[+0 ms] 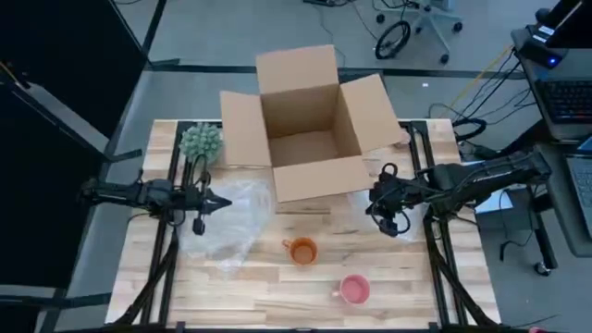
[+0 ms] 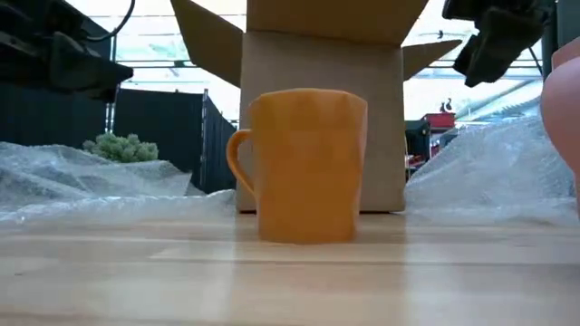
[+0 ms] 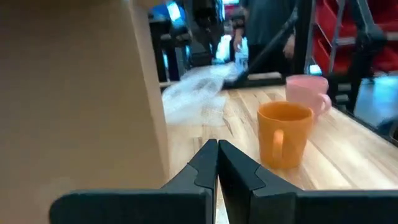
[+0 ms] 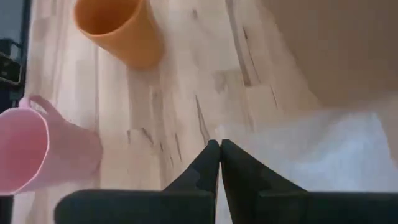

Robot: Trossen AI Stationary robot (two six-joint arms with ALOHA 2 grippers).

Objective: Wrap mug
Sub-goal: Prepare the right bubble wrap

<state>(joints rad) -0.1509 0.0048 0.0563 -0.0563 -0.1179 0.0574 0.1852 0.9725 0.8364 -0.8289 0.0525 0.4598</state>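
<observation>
Hidden in part: smooth pink ceramic mug [image 2: 564,118] cut off at the low view's 3 o'clock edge, only a curved sliver showing; base of the open brown cardboard box [image 1: 310,125] blocked in that view by the glossy orange ceramic mug [image 1: 302,250]; room beyond the table in the left wrist view too blurred to read, apart from a person's dark figure and red shelving. Upright at the middle of the pale wooden plank table [image 1: 268,296], that orange mug, tapered toward the foot, with a looped handle, open mouth up, touching neither gripper. At 4 o'clock from it, near but apart, the pink mug. Crinkled clear bubble wrap sheet [image 1: 227,222] at 9 o'clock of the orange mug, spread under the left gripper [image 1: 222,201]; a second crumpled clear sheet [image 4: 311,149] below the right gripper [image 1: 375,196]. Fuzzy green ball-shaped plant [image 1: 201,141] at 10 o'clock, beside a box flap. Left gripper fingers [image 3: 205,163] pressed together, nothing between them, hovering off the box's corner. Right gripper fingers [image 4: 208,163] likewise closed tip to tip and empty, above the edge of the wrap.
</observation>
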